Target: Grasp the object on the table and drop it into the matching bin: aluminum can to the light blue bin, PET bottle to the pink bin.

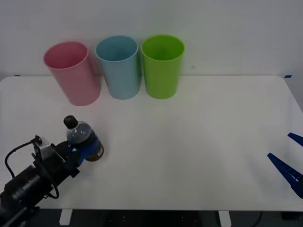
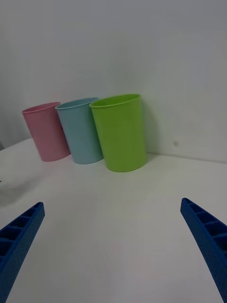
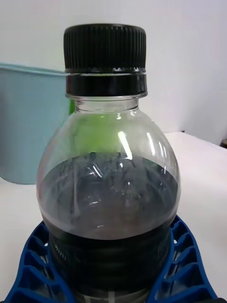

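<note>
The left end effector (image 1: 81,152), at the lower left of the front view, has its ribbed blue fingers (image 3: 187,265) closed around the dark lower band of the PET bottle (image 1: 83,138). The bottle is clear, rounded plastic with a black ridged cap, and is probably gripped low so it can be carried upright to the smooth, tapering pink bin (image 1: 72,72) at the upper left. The right end effector (image 1: 289,163) waits spread open and empty at the lower right of the white table (image 1: 189,142).

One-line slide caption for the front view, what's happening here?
Left gripper clasps the upright PET bottle above the table, on its way to the pink bin; right gripper waits open.
</note>
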Available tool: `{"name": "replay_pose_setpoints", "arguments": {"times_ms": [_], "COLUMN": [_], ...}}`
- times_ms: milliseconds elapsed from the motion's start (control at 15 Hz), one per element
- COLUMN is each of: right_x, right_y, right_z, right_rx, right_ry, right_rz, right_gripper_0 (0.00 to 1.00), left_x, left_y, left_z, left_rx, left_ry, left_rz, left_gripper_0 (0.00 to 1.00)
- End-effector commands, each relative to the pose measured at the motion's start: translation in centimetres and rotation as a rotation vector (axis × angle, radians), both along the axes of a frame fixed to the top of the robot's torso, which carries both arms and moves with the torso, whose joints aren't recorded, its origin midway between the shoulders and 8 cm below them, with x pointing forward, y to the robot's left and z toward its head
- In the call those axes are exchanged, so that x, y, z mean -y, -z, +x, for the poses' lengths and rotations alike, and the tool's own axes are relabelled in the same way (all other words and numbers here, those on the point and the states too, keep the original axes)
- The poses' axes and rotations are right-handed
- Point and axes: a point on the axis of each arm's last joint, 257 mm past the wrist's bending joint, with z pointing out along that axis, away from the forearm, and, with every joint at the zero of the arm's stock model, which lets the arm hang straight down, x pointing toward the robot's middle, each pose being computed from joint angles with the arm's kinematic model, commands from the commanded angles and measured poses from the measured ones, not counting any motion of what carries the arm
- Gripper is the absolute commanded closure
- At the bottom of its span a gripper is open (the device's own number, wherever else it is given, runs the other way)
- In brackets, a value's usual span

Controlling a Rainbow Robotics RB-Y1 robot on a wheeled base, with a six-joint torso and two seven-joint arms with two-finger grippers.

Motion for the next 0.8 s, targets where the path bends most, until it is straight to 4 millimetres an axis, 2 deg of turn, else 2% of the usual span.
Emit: {"name": "replay_pose_setpoints", "arguments": {"times_ms": [67, 267, 533, 800], "right_x": [0.0, 0.0, 0.0, 0.0], "right_y": [0.0, 0.0, 0.0, 0.0], "right_z": [0.0, 0.0, 0.0, 0.0], "right_rx": [0.000, 0.000, 0.000, 0.000], "right_ry": [0.000, 0.000, 0.000, 0.000], "right_rz": [0.000, 0.000, 0.000, 0.000], "right_gripper_0": [0.00, 0.00, 0.00, 0.00], "left_x": [-1.3, -2.5, -4.3, -6.7], "left_y": [-3.1, -7.2, -11.7, -16.3], "left_z": [1.2, 2.0, 3.3, 5.8], "left_rx": [0.001, 0.003, 0.010, 0.018], "left_ry": [-0.046, -0.077, -0.101, -0.115], "left_rz": [-0.056, -0.159, -0.262, -0.299], "left_gripper_0": [1.00, 1.00, 1.00, 1.00]}}
